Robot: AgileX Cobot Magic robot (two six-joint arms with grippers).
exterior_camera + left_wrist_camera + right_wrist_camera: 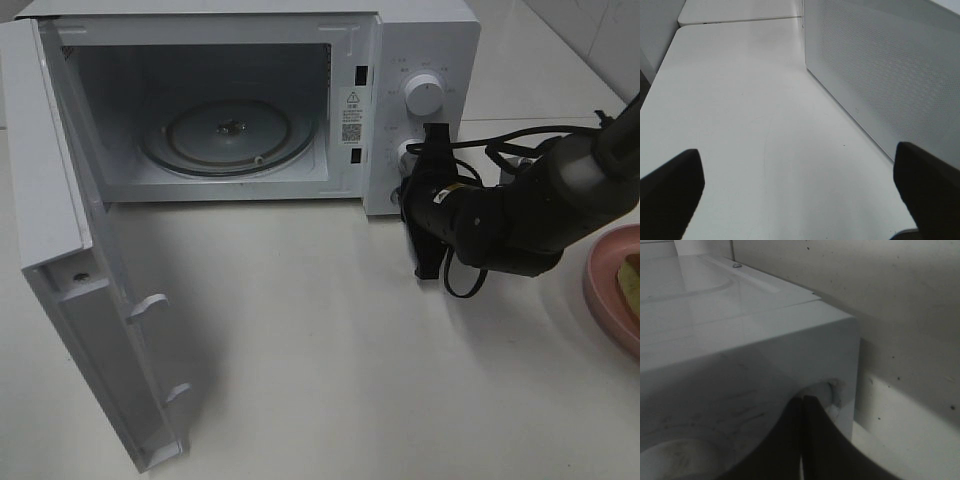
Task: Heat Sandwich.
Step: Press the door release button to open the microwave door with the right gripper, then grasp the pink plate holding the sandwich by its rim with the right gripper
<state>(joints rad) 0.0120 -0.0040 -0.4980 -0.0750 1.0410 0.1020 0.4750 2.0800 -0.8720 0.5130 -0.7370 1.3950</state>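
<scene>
The sandwich point(632, 277) shows only as a pale yellow edge on the pink plate point(605, 290), cut off at the right border of the exterior view. The white microwave point(420, 40) stands at the back with its door point(90, 300) swung open to the left and the glass turntable point(230, 135) bare. My right gripper point(412, 195) is shut and empty, its fingertips point(802, 405) pressed together right at the control panel by the lower knob point(408, 153). My left gripper point(800, 192) is open and empty, low over the table beside the microwave's perforated side wall point(880, 75); it does not show in the exterior view.
The upper knob point(424, 95) sits above the right gripper. Black cables point(530, 135) loop over the right arm. The open door juts far forward over the left part of the white table point(320, 350). A wall point(890, 300) rises behind the microwave.
</scene>
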